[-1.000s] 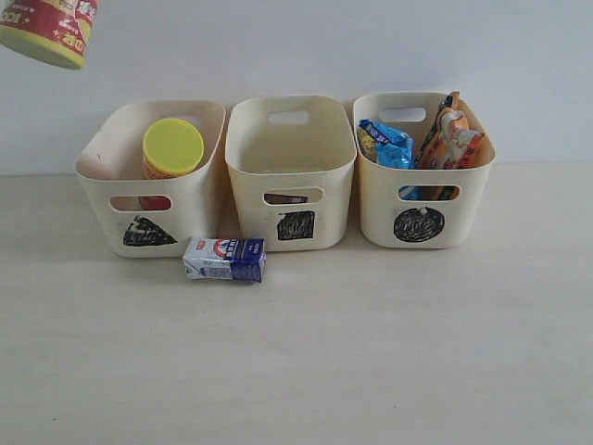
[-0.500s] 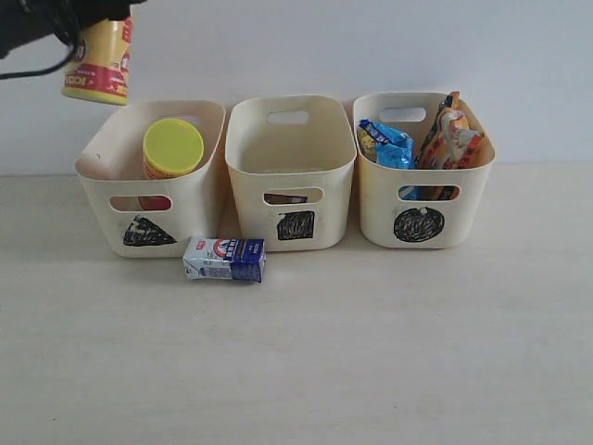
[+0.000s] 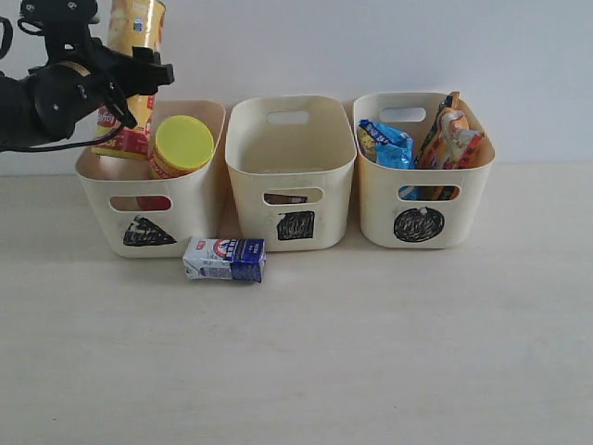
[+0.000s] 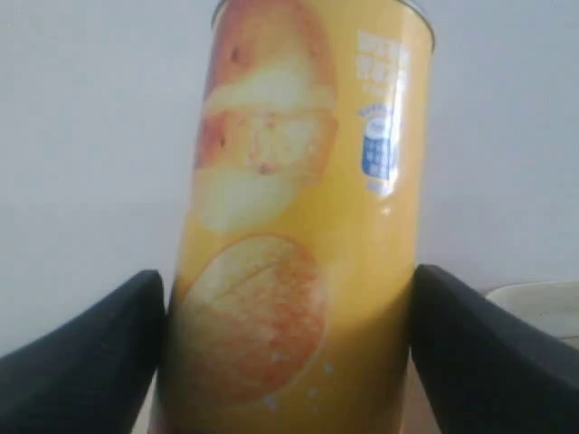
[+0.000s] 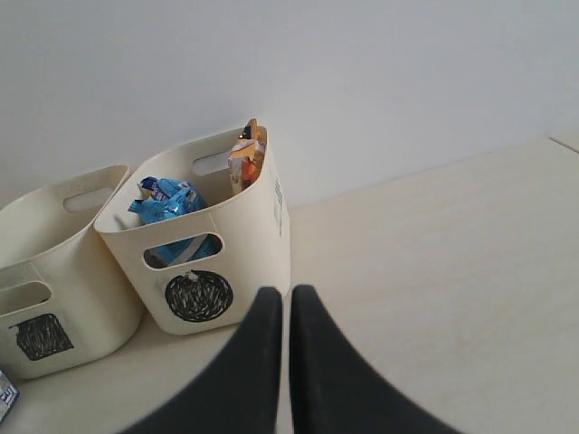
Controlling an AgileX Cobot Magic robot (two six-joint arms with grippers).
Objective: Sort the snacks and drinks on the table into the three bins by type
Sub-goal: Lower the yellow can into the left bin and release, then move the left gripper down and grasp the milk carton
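Observation:
My left gripper [image 3: 111,79] is shut on the yellow-orange chip tube [image 3: 136,28], which stands upright with its base inside the triangle bin [image 3: 190,222]. In the left wrist view the tube [image 4: 298,181] fills the gap between both black fingers [image 4: 99,353]. A tube with a yellow lid [image 3: 183,144] leans beside it in that bin. The white-and-blue carton [image 3: 224,259] lies on the table [image 3: 371,352] in front. My right gripper [image 5: 286,294] is shut and empty, above the table near the circle bin [image 5: 244,244].
The square bin [image 3: 292,148] shows a small purple box [image 3: 287,198] through its handle cutout. The circle bin [image 3: 463,209] holds the blue bag [image 3: 387,144] and the orange-white bag [image 3: 449,139]. A pale wall stands right behind the bins.
The left gripper carried the yellow-orange tube from the upper left, rightward and down, turning it upright into the triangle bin. The yellow-lidded tube shifted slightly right.

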